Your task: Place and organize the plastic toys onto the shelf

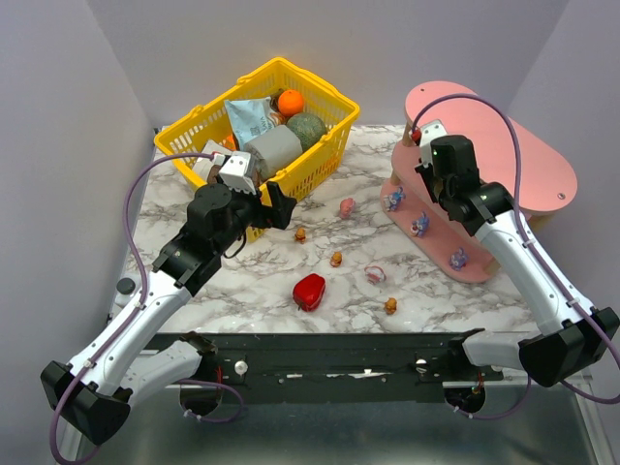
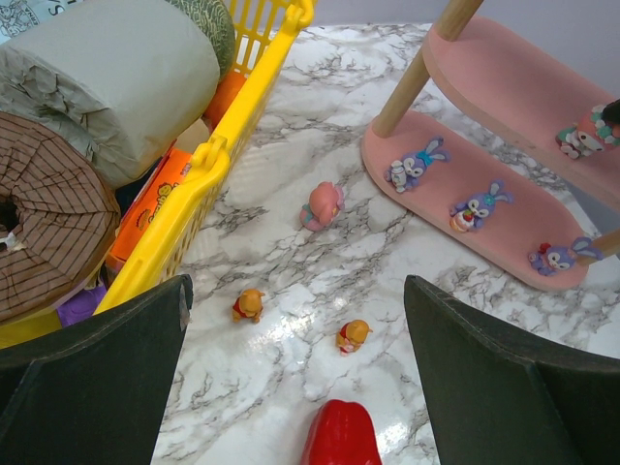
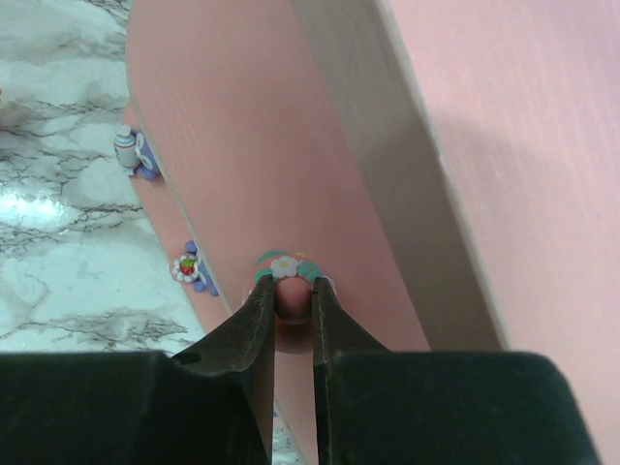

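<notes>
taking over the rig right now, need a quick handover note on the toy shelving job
Left gripper: jaws open, empty, over the table beside the yellow basket.
Right gripper: jaws closed on a pink toy at the shelf's middle board.
Done: three purple-blue toys on the bottom board.
Left: five toys on the table: pink one, ringed pink one, three orange-brown ones. Set the pink toy down, then shelve these.

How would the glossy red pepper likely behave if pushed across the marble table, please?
The red pepper looks rounded, so it would probably roll or wobble rather than slide. Its glossy shine suggests hard, slippery plastic, likely stiff and light.
</notes>
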Controlling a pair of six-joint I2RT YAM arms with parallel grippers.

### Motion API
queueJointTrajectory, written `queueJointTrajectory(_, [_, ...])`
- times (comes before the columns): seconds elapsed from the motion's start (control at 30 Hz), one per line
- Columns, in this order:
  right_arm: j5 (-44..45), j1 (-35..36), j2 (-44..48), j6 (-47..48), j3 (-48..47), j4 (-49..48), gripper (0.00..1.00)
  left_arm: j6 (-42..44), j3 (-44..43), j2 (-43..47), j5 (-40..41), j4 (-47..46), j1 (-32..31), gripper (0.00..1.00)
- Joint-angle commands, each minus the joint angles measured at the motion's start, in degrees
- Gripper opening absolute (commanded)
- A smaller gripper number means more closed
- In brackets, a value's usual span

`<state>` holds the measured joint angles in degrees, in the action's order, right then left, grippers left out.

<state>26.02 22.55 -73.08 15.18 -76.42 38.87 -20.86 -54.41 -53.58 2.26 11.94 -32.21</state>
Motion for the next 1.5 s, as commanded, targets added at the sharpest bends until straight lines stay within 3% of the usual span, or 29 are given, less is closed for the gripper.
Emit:
queueJointTrajectory(0.0, [1.4, -0.48, 0.57, 0.47, 0.13, -0.9, 0.23, 0.12, -0.43, 0.23, -0.5, -0.87, 0.39, 0.99])
queueJointTrajectory(0.77, [6.24, -0.57, 1.45, 0.99, 0.84, -3.89, 0.36, -0.58, 0.18, 0.67, -0.77, -0.96, 0.39, 0.99])
queueJointTrajectory(0.83, [4.92, -0.48, 1.53, 0.9, 0.14, -3.72, 0.21, -0.49, 0.18, 0.67, -0.77, -0.96, 0.39, 0.99])
queueJointTrajectory(0.93, [3.69, -0.83, 0.92, 0.38, -1.09, -2.4, 0.1, -0.58, 0.18, 0.67, -0.86, -0.96, 0.39, 0.99])
queueJointTrajectory(1.47, [-1.41, -1.19, -0.13, -2.52, -6.37, 4.63, 0.06, -0.67, 0.1, 0.5, -0.77, -0.87, 0.39, 0.99])
